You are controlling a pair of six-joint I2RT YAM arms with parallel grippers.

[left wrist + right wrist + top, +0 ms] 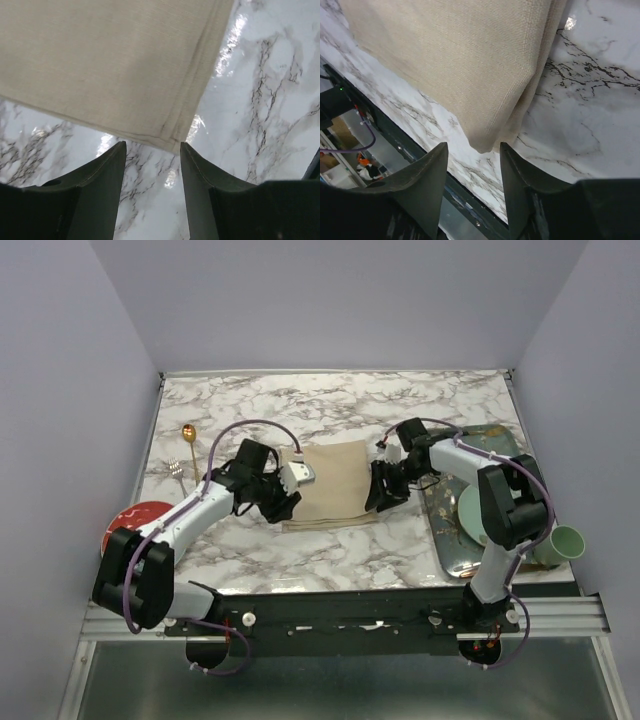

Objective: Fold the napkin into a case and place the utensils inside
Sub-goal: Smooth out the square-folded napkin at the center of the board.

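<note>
The beige napkin [330, 485] lies folded in layers on the marble table, between my two grippers. My left gripper [284, 504] is at the napkin's near left corner, and in the left wrist view that corner [175, 140] sits just beyond the open left gripper [151, 150], with only bare marble between the fingers. My right gripper [384, 498] is at the near right corner. In the right wrist view the rounded napkin corner [487, 142] hangs just ahead of the open right gripper [472, 150], untouched. The gold spoon [189, 439] and fork [177, 468] lie on the table far left.
A red plate [133, 521] sits at the left edge near the left arm's base. On the right, a dark patterned tray [450, 545] carries a pale green plate [472, 512], and a green cup [562, 542] stands beside it. The table's near edge [470, 200] is close below the right fingers.
</note>
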